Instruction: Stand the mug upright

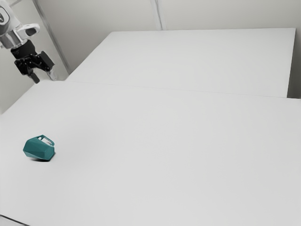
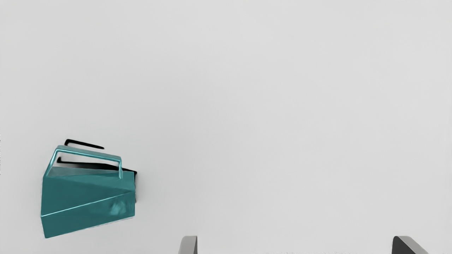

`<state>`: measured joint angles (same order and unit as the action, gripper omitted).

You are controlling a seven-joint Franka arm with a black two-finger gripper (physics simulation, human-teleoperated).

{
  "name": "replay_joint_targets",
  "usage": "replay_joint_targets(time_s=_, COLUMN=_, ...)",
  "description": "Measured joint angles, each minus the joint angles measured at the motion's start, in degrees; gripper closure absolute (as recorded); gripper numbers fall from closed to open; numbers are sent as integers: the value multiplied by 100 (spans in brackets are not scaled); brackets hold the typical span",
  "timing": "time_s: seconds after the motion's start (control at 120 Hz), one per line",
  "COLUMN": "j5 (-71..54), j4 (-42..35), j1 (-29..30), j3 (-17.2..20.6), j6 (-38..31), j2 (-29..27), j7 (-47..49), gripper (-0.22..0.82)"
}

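Mug: is lying on its side on the table, lower than the gripper and off to one side of its gap.
Fingers: are standing wide apart, holding nothing.
Handle: is sticking out, looking thin, so perhaps weak for turning the mug.
Flat sides: are looking stiff and smooth, maybe slippery; weight is probably light, and gripping across them seems safer.

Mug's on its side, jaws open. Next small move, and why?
Probably shift the open jaws sideways toward the mug, staying high for now. It lies on its side on the table, off to one side of the gap between them, so lowering straight down would likely miss it.
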<state>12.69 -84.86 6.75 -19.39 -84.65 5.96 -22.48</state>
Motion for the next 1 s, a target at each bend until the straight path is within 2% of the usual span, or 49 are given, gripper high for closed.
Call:
replay_joint_targets(time_s=0.125, j5=439, j4=-48, j1=934, j3=-44, j6=266, j2=173, j7=-509, gripper=0)
replay_joint_targets(time_s=0.25, j5=833, j4=-46, j1=1677, j3=-4, j6=434, j2=605, j7=-1044, gripper=0)
replay_joint_targets(time_s=0.433, j5=1294, j4=-2, j1=2433, j3=67, j6=553, j2=1345, j7=-1810, gripper=0)
replay_joint_targets(time_s=0.558, j5=1429, j4=26, j1=3027, j3=491, j6=580, j2=1830, j7=-2260, gripper=0)
replay_joint_targets(time_s=0.725, j5=1492, j4=121, j1=3398, j3=672, j6=539, j2=2347, j7=-2773, gripper=0)
replay_joint_targets(time_s=1.0, j5=1826, j4=-314, j1=3459, j3=691, j6=237, j2=2568, j7=-3359, gripper=0)
